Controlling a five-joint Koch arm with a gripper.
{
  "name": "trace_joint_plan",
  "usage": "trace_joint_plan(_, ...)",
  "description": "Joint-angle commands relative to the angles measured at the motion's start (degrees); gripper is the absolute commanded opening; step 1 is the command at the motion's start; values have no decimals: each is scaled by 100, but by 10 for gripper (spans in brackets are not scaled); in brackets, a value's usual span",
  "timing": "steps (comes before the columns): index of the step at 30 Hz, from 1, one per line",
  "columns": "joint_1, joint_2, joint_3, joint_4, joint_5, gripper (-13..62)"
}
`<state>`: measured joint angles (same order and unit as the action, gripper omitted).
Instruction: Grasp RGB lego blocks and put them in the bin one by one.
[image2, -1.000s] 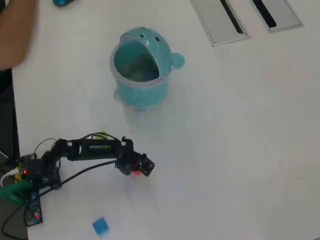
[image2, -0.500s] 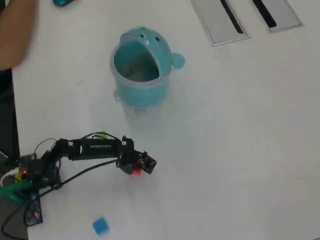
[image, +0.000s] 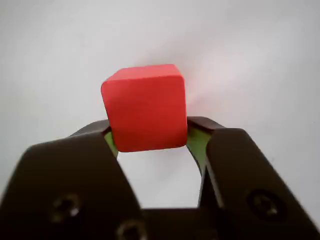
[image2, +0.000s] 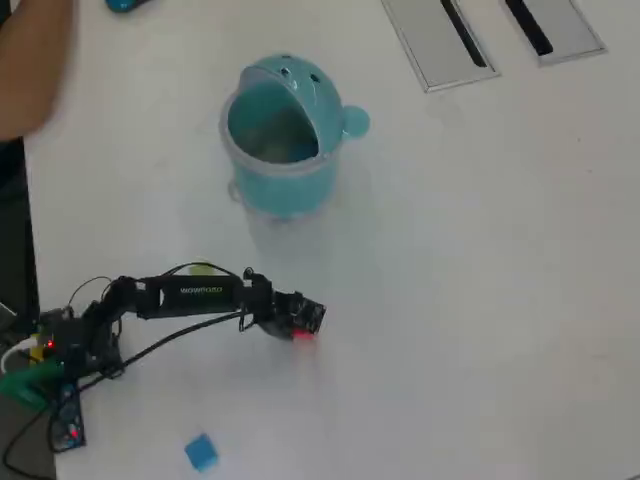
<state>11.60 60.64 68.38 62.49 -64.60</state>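
Observation:
The red block (image: 145, 105) sits between my gripper's (image: 148, 126) two black jaws, which are shut on its sides; green pads (image: 198, 142) show against it. From above, the gripper (image2: 303, 326) and a glimpse of the red block (image2: 299, 334) lie well below the light-teal bin (image2: 285, 190), whose domed lid is swung back. The blue block (image2: 200, 451) lies on the table near the lower left. A sliver of yellow-green block (image2: 203, 268) peeks out behind the arm.
Two flat grey slotted panels (image2: 440, 40) lie at the top right in the overhead view. The arm's base and cables (image2: 60, 350) fill the lower left. A person's arm (image2: 30, 60) shows at the top left edge.
The gripper has slid to the right and slightly up in the overhead view, carrying the red block with it. The bin and the blue block have stayed put.

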Motion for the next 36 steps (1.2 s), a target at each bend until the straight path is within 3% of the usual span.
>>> trace_joint_plan(1,-53,606,-404,-563,-396,115)
trace_joint_plan(5,-88,1292,44,-1406,-932,80)
trace_joint_plan(11,-167,2900,2021,-3938,-1608,54)
trace_joint_plan(25,-1371,5115,3595,-4403,-2083,55)
trace_joint_plan(36,-2417,5704,4069,-5150,-2232,54)
